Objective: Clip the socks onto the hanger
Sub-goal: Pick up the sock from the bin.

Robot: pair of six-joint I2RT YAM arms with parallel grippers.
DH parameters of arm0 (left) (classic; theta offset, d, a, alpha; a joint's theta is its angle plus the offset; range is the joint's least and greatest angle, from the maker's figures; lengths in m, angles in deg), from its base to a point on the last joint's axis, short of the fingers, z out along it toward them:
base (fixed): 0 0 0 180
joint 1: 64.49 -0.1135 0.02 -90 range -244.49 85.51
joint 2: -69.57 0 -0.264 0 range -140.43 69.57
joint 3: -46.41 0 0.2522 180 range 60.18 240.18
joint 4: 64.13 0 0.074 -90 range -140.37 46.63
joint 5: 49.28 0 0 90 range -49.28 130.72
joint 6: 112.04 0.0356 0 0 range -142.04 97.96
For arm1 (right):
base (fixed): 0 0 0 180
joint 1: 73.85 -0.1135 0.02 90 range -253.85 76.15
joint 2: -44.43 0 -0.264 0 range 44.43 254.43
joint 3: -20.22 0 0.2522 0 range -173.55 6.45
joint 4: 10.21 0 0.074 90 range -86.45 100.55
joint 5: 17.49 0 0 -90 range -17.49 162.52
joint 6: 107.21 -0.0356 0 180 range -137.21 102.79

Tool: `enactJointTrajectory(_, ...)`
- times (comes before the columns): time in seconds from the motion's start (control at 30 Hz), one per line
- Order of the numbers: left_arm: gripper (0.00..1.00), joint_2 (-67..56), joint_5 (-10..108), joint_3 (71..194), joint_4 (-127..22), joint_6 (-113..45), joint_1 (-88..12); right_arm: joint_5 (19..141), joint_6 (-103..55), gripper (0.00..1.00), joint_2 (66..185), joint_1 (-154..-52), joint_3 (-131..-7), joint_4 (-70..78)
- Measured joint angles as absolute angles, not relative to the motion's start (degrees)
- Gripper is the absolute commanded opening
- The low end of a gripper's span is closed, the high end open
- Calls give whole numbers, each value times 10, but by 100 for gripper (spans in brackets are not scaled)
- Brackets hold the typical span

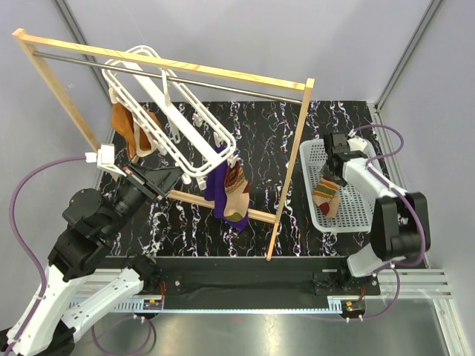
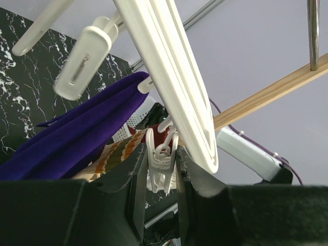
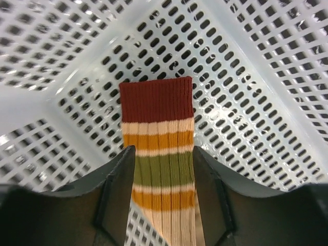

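Two arms work a laundry rig on a black marbled table [image 1: 260,137]. A white hanger [image 1: 172,111] hangs tilted from the rod of a wooden rack [image 1: 185,65], running from the upper left toward the centre of the overhead view.

At the hanger's lower end, near frame centre, the clipped sock [image 1: 236,194] hangs in maroon, mustard and green stripes, touching a purple cloth [image 1: 217,185] on its left. An orange cloth [image 1: 126,126] hangs from the hanger's upper-left end.

The left gripper [image 1: 178,179] reaches in from the lower left to that lower end. Its wrist camera shows the left gripper [image 2: 160,169] pinching a white peg [image 2: 163,154] that dangles beneath the hanger's rail [image 2: 174,77]. A black finger [image 2: 137,189] presses each side of the peg. The clipped sock [image 2: 123,151] and the purple cloth [image 2: 77,133] lie just left of the peg.

At the right of the overhead view, the right gripper [image 1: 332,176] reaches, still open, for a sock [image 1: 326,196] in a white mesh basket [image 1: 349,222], well apart from the hanger. Its wrist camera shows the right gripper [image 3: 163,169] closing on the sock [image 3: 156,102], maroon cuff outermost, over the basket's perforated floor [image 3: 246,102].
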State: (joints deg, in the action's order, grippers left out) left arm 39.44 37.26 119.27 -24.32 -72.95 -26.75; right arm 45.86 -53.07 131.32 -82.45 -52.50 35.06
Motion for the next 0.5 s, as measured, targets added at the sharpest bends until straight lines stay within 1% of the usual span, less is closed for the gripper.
enactJointTrajectory(0.1, 0, 394, 373, 1193, -243, -730, -268, 451, -538, 52, 1361, -823, -529, 336)
enactJointTrajectory(0.3, 0, 394, 375, 1193, -243, -730, -268, 452, -553, 51, 1434, -816, -548, 318)
enactJointTrajectory(0.4, 0, 394, 375, 1193, -243, -730, -268, 462, -558, 44, 1449, -808, -546, 312)
enactJointTrajectory(0.43, 0, 394, 375, 1193, -244, -730, -268, 464, -559, 44, 1450, -804, -546, 312)
enactJointTrajectory(0.47, 0, 393, 375, 1193, -244, -730, -268, 467, -560, 38, 1450, -800, -546, 310)
enactJointTrajectory(0.5, 0, 393, 376, 1193, -244, -730, -268, 468, -558, 35, 1450, -795, -546, 308)
